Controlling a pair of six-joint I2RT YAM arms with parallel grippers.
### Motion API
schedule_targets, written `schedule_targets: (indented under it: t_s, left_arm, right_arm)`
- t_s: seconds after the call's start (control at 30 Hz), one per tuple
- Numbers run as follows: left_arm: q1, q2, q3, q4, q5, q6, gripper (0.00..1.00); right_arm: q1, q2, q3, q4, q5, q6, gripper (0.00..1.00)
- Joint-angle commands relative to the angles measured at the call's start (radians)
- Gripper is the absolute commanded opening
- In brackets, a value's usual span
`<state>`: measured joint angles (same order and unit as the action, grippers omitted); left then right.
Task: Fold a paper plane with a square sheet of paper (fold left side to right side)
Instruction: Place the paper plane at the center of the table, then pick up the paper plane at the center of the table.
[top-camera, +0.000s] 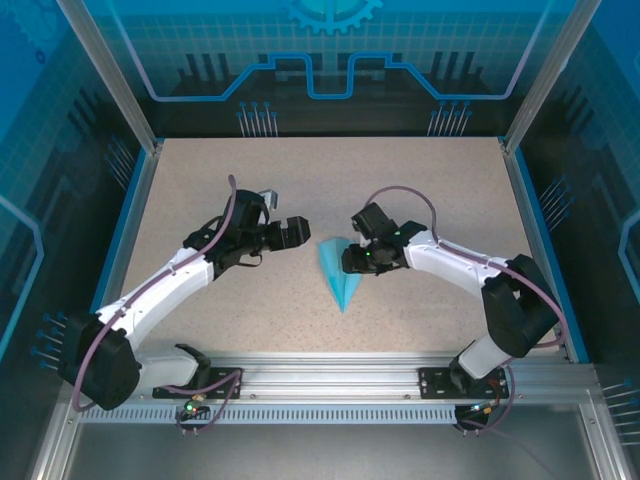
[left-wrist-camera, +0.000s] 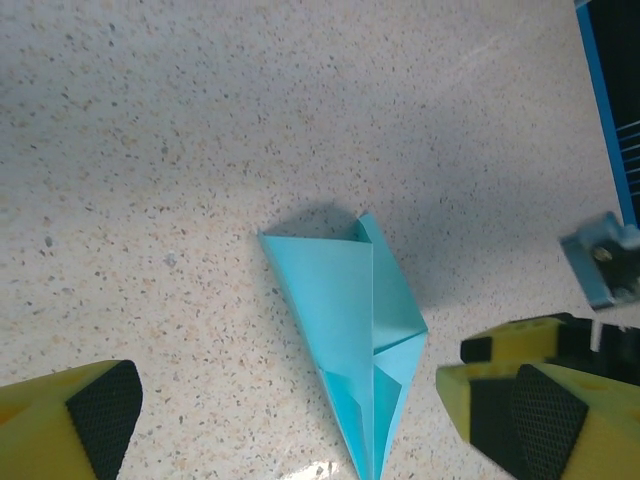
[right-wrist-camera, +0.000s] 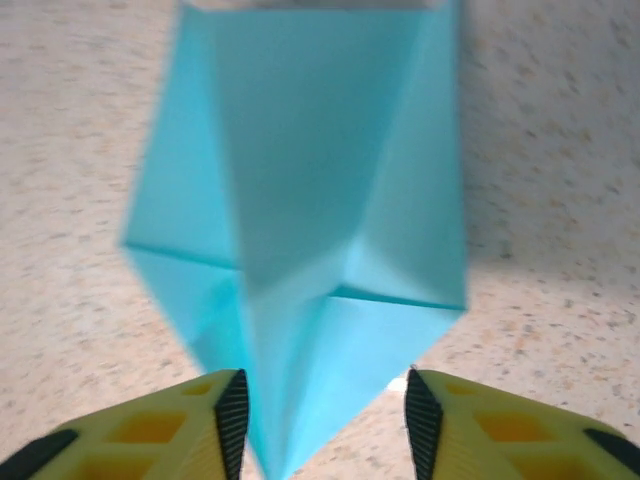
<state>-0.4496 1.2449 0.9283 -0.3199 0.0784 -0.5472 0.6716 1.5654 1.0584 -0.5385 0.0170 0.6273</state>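
The square sheet of paper lies on the speckled table as a light-blue paper plane (top-camera: 338, 272), a creased dart with its tip toward the near edge. My left gripper (top-camera: 298, 232) hovers just left of its wide end, open and holding nothing. In the left wrist view the paper plane (left-wrist-camera: 345, 320) lies ahead of that wide-open left gripper (left-wrist-camera: 300, 410). My right gripper (top-camera: 349, 262) sits at the dart's right edge. In the right wrist view the right gripper (right-wrist-camera: 322, 420) stands open, with the paper plane (right-wrist-camera: 310, 200) reaching down between the black pads (right-wrist-camera: 232, 415), its edge close to the left one.
Blue rims bound the table on the left (top-camera: 125, 230) and right (top-camera: 530, 230). An aluminium rail (top-camera: 330, 375) with both arm bases runs along the near edge. Bare tabletop (top-camera: 330, 170) stretches behind the grippers.
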Motion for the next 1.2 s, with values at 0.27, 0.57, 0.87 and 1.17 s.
schedule_targets:
  t_s: [0.27,0.57,0.87,1.17]
  left_arm:
    - [0.017,-0.034,-0.016,-0.023,-0.024,0.018,0.99]
    - [0.017,-0.034,-0.026,-0.028,-0.026,0.018,0.99]
    - [0.017,-0.024,-0.025,-0.032,-0.026,0.016,0.99]
    - [0.017,-0.031,-0.022,-0.039,-0.029,0.022,0.99]
  right_arm:
    - [0.111,0.126,0.072,-0.114,0.005,-0.017,0.65]
    - [0.121,0.199,0.089,-0.087,-0.016,-0.026,0.65]
    - [0.123,0.242,0.107,-0.081,-0.001,-0.032,0.50]
    - [0.123,0.288,0.124,-0.079,-0.017,-0.019,0.33]
